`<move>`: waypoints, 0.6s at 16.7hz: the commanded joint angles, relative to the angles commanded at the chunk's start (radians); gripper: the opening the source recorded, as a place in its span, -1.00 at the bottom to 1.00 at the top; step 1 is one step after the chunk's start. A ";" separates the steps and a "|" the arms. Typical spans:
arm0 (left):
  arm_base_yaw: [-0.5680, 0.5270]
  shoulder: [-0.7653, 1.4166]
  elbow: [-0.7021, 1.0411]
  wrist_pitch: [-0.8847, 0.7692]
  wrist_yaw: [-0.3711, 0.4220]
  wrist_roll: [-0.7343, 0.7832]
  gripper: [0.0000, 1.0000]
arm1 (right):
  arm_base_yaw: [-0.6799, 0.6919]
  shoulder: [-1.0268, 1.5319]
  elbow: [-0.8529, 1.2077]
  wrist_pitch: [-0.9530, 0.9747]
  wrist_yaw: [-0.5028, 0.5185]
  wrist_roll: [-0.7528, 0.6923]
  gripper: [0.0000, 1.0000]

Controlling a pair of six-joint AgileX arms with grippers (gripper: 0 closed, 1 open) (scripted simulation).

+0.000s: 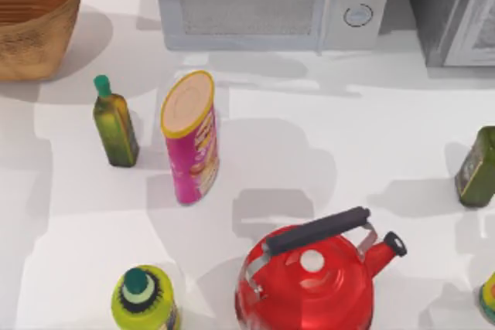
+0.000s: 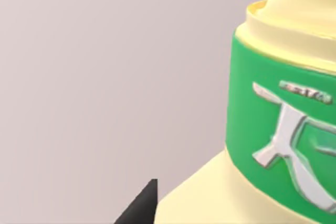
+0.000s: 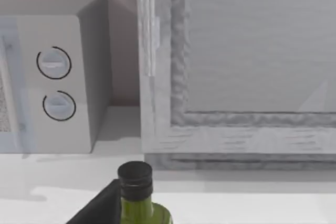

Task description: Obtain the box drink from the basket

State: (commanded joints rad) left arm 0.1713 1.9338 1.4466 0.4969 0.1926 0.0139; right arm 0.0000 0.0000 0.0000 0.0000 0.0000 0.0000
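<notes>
- Top view: microwave (image 1: 271, 5) at the back of the white surface (image 1: 325, 121), with a grey appliance (image 1: 456, 13) to its right in the back right corner.
- basket (image 1: 31, 44) is in the back left corner, cut off by the frame edge, well apart from everything else on the surface.
- box drink: cannot tell where it is from these views.
- Red kettle (image 1: 309, 284) with a black handle is front centre, spout pointing right.
- Pink crisps can (image 1: 191, 141) with a yellow rim stands mid-left, between the microwave and the kettle and touching neither.
- Green-capped olive oil bottle (image 1: 114, 125) is upright just left of the can, with a gap between them.
- Yellow-green bottle (image 1: 143, 299) with a teal cap is at the front left edge, and a dark green bottle (image 1: 476, 168) is at the right edge.
- Left wrist view: left jaws are right up against a cream-yellow bottle (image 2: 273, 129) with a green label. It sits directly ahead of the jaws and very close, with a plain wall behind it. Open or closed: cannot tell.
- Right wrist view: a green bottle with a dark cap (image 3: 137, 198) stands just ahead of the right jaws. The grey appliance is well beyond it, and the microwave's two dials are off to one side. Right jaws open or closed: cannot tell.
</notes>
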 joint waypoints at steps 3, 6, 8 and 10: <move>0.000 -0.005 -0.012 -0.002 -0.002 0.001 -1.00 | 0.000 0.000 0.000 0.000 0.000 0.000 1.00; -0.008 -0.094 -0.090 -0.035 -0.012 -0.005 -1.00 | 0.000 0.000 0.000 0.000 0.000 0.000 1.00; -0.018 -0.201 -0.172 -0.063 -0.023 -0.007 -1.00 | 0.000 0.000 0.000 0.000 0.000 0.000 1.00; -0.031 -0.336 -0.274 -0.095 -0.036 -0.008 -1.00 | 0.000 0.000 0.000 0.000 0.000 0.000 1.00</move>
State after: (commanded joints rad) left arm 0.1407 1.5980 1.1725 0.4019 0.1563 0.0064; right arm 0.0000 0.0000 0.0000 0.0000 0.0000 0.0000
